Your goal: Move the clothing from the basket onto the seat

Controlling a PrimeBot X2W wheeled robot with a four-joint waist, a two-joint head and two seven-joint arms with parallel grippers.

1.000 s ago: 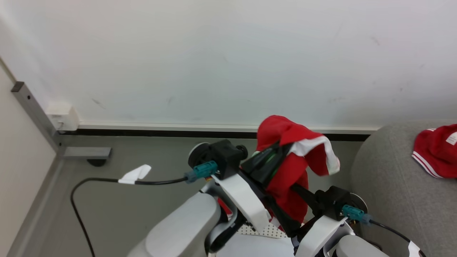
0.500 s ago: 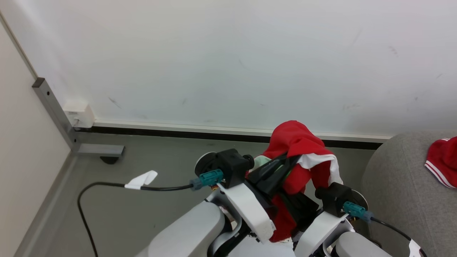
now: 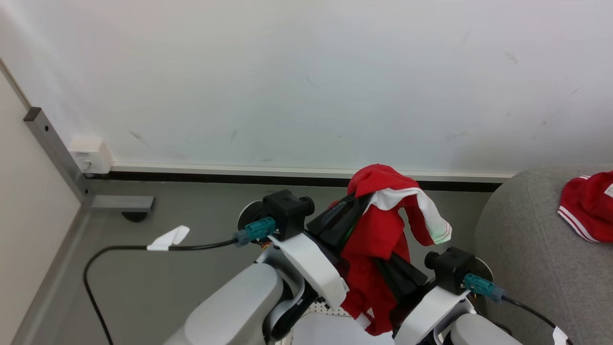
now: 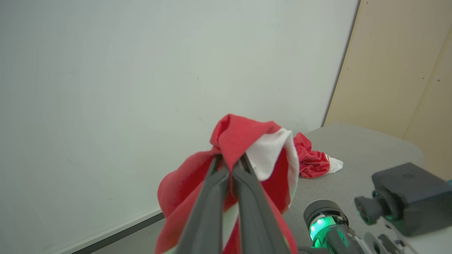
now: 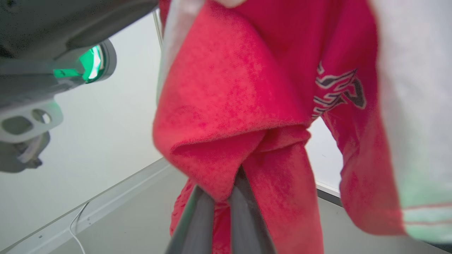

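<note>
I see a white wall (image 3: 306, 72) meeting a grey floor (image 3: 191, 215) at a pale baseboard (image 3: 239, 170) with a dark strip beneath. At the left, a white socket box (image 3: 90, 154) sits against a grey metal post (image 3: 53, 148).

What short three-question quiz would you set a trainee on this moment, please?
1. True or false: the left gripper is shut on the lifted red garment.
2. The other red garment lies: A) on the floor; B) on the seat; C) on a table.
3. What is the right gripper shut on?
Key: 1 true; 2 B; 3 the lifted red garment.
</note>
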